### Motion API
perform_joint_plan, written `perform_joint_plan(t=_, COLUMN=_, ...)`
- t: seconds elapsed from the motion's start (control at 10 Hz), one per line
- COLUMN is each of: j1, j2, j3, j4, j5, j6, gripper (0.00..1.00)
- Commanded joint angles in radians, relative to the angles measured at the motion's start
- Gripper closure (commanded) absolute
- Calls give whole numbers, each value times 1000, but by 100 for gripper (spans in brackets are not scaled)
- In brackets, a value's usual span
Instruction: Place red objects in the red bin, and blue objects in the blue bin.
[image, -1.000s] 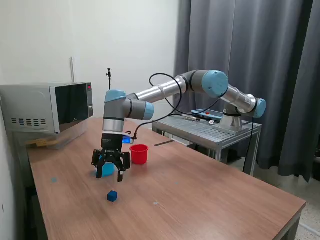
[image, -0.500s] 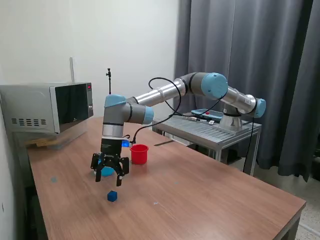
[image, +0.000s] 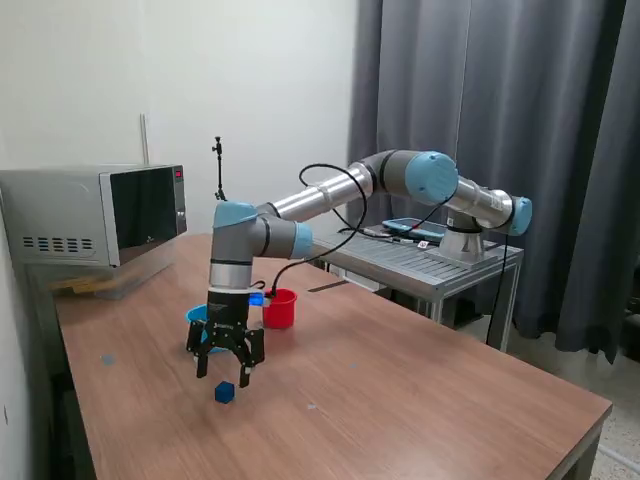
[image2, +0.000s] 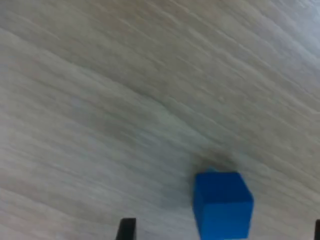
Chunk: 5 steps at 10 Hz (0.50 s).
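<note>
A dark blue cube sits on the wooden bench, just below the gripper, whose fingers are spread apart and hold nothing. Behind the arm, the light blue cup and the red cup stand upright, well apart from the cube; their contents cannot be made out.

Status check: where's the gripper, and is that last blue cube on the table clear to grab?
Gripper open, empty, hovering above the small dark blue cube. Cube on the wooden table, untouched. Light blue plastic cup and red plastic cup behind. Nothing obstructing.
</note>
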Motion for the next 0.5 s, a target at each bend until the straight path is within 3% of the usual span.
perform_joint_plan(t=0.0, j1=12, j2=2, j3=-3, j4=3, j5=6, j6=5, gripper=0)
perform_joint_plan(t=0.4, j1=11, j2=12, j3=-1, j4=3, j5=-3, j6=7, gripper=0)
